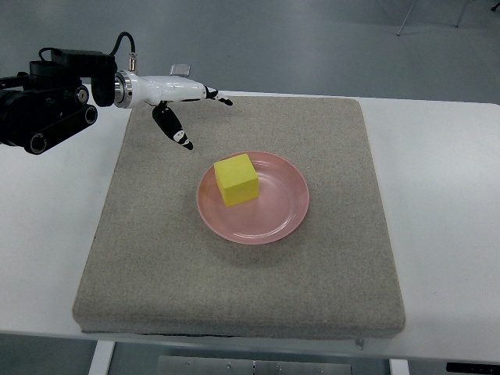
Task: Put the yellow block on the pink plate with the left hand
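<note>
The bright yellow foam-like cube (237, 179) sits on the round pink plastic plate (273, 223), on its left half, one corner turned toward me. So the placing looks done. The robot's white left hand (178, 105) hovers up and left of the plate, well apart from it, fingers (173, 127) released and holding nothing. What's left, I'd judge, is only drawing that arm clear off the grey felt mat (156, 258) covering the white tabletop (445, 195).

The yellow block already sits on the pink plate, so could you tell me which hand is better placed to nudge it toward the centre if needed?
Left. The left hand hovers open just beyond the pink plate, near the yellow block; no right arm is in view.
</note>
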{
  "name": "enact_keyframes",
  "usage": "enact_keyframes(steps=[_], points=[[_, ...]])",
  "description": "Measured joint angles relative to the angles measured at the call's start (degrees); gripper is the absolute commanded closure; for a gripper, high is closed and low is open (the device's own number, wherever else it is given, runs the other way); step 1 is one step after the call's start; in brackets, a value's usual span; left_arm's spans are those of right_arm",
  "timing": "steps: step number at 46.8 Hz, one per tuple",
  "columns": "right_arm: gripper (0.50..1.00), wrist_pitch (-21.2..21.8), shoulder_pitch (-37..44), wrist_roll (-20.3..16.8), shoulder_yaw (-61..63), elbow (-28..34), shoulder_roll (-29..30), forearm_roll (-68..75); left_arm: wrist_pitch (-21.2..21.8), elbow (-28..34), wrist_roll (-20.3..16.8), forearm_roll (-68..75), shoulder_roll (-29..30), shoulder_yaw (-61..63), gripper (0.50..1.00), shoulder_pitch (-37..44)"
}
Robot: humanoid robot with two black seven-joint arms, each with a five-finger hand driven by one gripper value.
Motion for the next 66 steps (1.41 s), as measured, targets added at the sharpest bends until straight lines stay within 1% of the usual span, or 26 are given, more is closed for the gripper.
enact_keyframes(steps=[9,17,24,29,34,37,38,39,43,46,48,52,55,58,63,66], points=[[0.576,0.00,0.00,0.00,0.00,0.00,0.00,0.00,2.43,6.46,0.06,-2.20,-0.47,0.12,0.551,0.59],[0.576,0.03,0.00,0.00,0.00,0.00,0.00,-0.01,6.11,11.59,0.18,-6.72,-1.05,0.18,0.551,1.69],[0.576,0.04,0.02,0.00,0.00,0.00,0.00,-0.01,7.69,18.44,1.00,-15.58,-4.47,0.18,0.551,3.24],[0.576,0.03,0.00,-0.01,0.00,0.00,0.00,-0.01,8.65,23.45,3.06,-22.63,-7.13,0.18,0.557,4.29],[0.576,0.04,0.00,-0.01,-0.02,0.00,0.00,-0.01,9.18,26.43,6.61,-29.00,-8.86,0.13,0.561,5.22],[0.576,0.03,0.00,-0.01,-0.01,0.00,0.00,-0.01,9.92,27.78,8.75,-33.13,-9.69,0.05,0.570,5.29],[0.576,0.04,0.00,-0.01,-0.01,0.00,0.00,-0.01,10.24,28.30,9.61,-35.26,-10.07,0.05,0.585,5.30],[0.576,0.04,0.01,0.00,-0.01,0.00,0.00,-0.01,10.45,28.65,10.17,-36.78,-10.31,0.05,0.604,5.30],[0.576,0.04,0.00,-0.01,-0.01,0.00,0.00,-0.01,11.16,29.90,12.15,-43.78,-10.98,0.05,0.613,5.30],[0.576,0.04,0.01,0.00,0.00,0.00,0.00,-0.02,11.56,30.50,13.00,-48.76,-11.39,0.08,0.662,5.30],[0.576,0.04,0.00,-0.01,0.00,0.00,0.00,-0.02,11.78,30.59,13.40,-51.70,-11.58,0.09,0.675,5.30],[0.576,0.04,0.00,-0.01,0.00,0.00,0.00,-0.02,12.62,30.70,14.95,-58.04,-11.77,0.04,0.675,5.30],[0.576,0.04,0.00,-0.01,0.00,0.00,0.00,-0.02,12.97,30.69,17.04,-62.79,-11.78,-0.04,0.673,5.27],[0.576,0.04,0.00,-0.01,-0.01,0.00,0.00,-0.02,12.96,30.61,18.76,-66.84,-11.84,-0.06,0.658,5.24],[0.576,0.03,0.00,-0.01,-0.01,0.00,0.00,-0.03,10.95,29.95,19.01,-72.46,-11.98,-1.88,0.658,5.24],[0.576,0.03,0.01,-0.01,0.00,0.00,0.00,-0.03,9.34,29.91,18.50,-75.34,-12.11,-5.02,0.658,5.35]])
